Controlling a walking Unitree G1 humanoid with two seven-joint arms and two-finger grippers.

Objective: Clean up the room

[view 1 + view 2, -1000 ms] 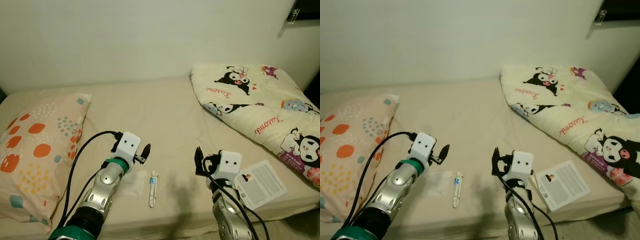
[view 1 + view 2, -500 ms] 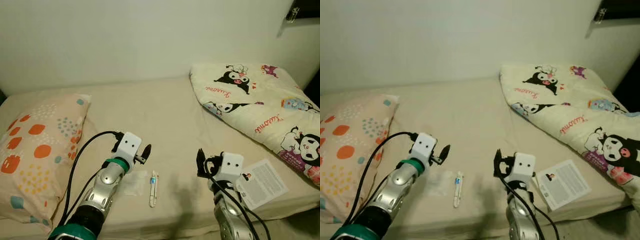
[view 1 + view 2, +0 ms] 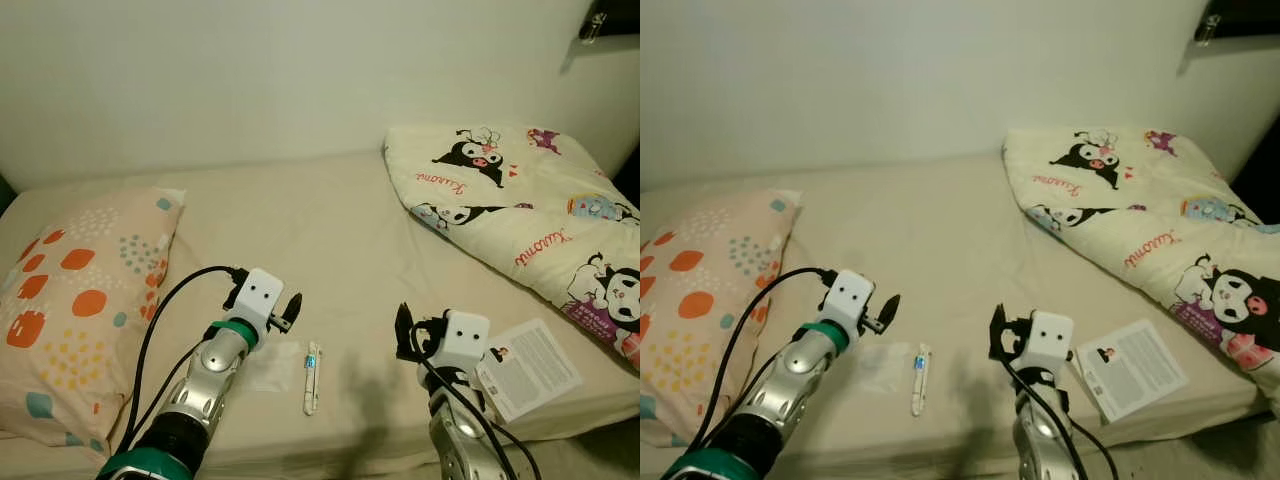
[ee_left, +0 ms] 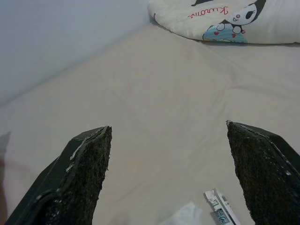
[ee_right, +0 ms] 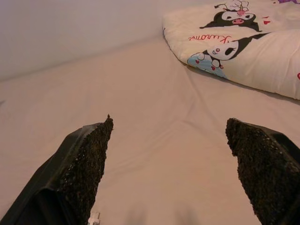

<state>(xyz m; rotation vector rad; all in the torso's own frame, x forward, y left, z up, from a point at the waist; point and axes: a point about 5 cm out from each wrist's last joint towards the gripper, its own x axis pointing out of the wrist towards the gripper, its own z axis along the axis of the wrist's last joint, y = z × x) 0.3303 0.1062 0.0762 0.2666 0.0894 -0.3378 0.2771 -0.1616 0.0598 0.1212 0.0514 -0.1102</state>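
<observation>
Left gripper [image 4: 166, 178] wide open, empty, above the bed [image 3: 330, 230]. Best lowered straight over the small tube [image 3: 311, 362] lying just beside it. Right gripper [image 5: 168, 173] likewise spread, empty, near the leaflet [image 3: 530, 362].
</observation>
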